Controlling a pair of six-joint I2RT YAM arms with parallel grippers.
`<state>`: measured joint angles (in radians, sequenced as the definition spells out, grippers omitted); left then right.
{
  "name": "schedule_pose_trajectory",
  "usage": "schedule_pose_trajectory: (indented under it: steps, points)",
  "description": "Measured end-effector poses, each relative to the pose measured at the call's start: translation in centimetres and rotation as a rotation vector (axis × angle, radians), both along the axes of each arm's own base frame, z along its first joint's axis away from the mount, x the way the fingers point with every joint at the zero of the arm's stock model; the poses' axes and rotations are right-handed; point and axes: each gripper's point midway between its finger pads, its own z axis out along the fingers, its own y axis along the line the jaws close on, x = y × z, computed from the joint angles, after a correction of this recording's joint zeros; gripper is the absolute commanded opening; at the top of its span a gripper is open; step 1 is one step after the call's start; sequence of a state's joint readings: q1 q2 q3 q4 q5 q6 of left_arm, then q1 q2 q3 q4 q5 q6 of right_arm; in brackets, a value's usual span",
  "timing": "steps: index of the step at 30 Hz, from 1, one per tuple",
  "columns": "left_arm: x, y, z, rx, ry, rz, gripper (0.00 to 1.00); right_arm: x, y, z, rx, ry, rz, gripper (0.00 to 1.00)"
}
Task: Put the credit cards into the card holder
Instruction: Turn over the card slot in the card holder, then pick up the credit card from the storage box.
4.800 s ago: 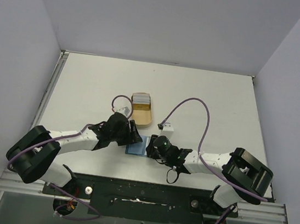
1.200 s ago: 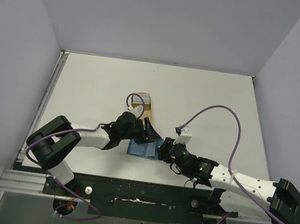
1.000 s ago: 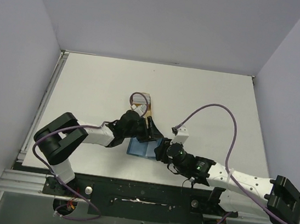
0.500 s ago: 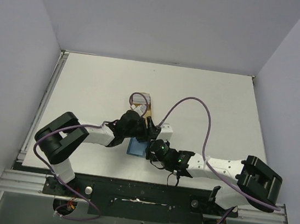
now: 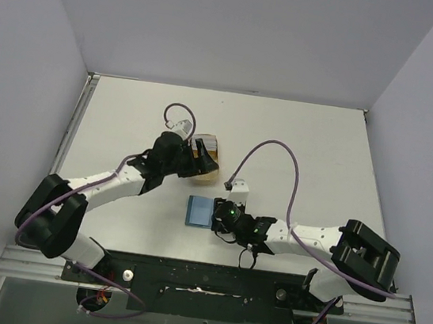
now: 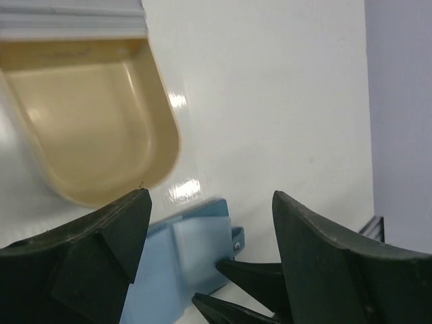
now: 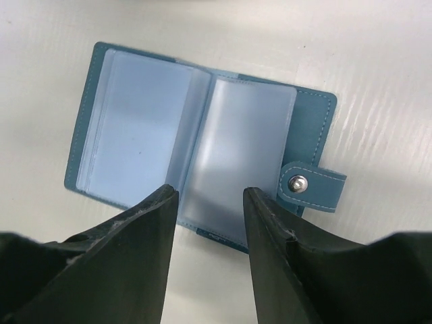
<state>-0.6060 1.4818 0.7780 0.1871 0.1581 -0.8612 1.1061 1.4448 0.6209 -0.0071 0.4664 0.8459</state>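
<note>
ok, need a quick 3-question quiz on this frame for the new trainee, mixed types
1. True or false: the card holder lies open, with its snap tab undone.
2. The left gripper is nearest to: A) the card holder B) the tan tray C) the right arm's base
3. Short answer: what does the right gripper hold?

Key: 1 true. 2 B: from above, it sits beside the tray. 3 nothing: its fingers stand apart over the open card holder.
</note>
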Motion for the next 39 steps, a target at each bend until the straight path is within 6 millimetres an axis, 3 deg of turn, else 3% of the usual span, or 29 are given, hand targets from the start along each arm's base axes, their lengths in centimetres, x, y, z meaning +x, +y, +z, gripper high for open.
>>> schedule_pose_trajectory:
  steps: [8,13,22,26,32,39]
  points:
    - [5.1,5.4,4.2,0.243,-0.158,0.060,0.69,1.2,-0.9,-0.7,0.003,0.007,-0.015,0.45]
    - [7.2,6.5,5.1,0.436,-0.253,-0.015,0.67,1.0,-0.4,-0.5,0.022,0.009,0.006,0.45]
    - [11.1,6.1,3.3,0.723,-0.377,-0.264,0.66,0.6,-0.1,-0.6,0.032,0.028,0.027,0.46]
    - [12.4,5.8,1.5,0.815,-0.402,-0.358,0.68,0.6,0.0,-0.6,0.033,0.030,0.030,0.46]
    - [12.5,5.7,-1.5,0.908,-0.383,-0.480,0.68,0.5,-0.1,-0.7,0.030,0.033,0.030,0.47]
    - [12.3,5.1,-3.2,1.015,-0.399,-0.558,0.70,0.5,-0.2,-0.8,0.028,0.038,0.026,0.47]
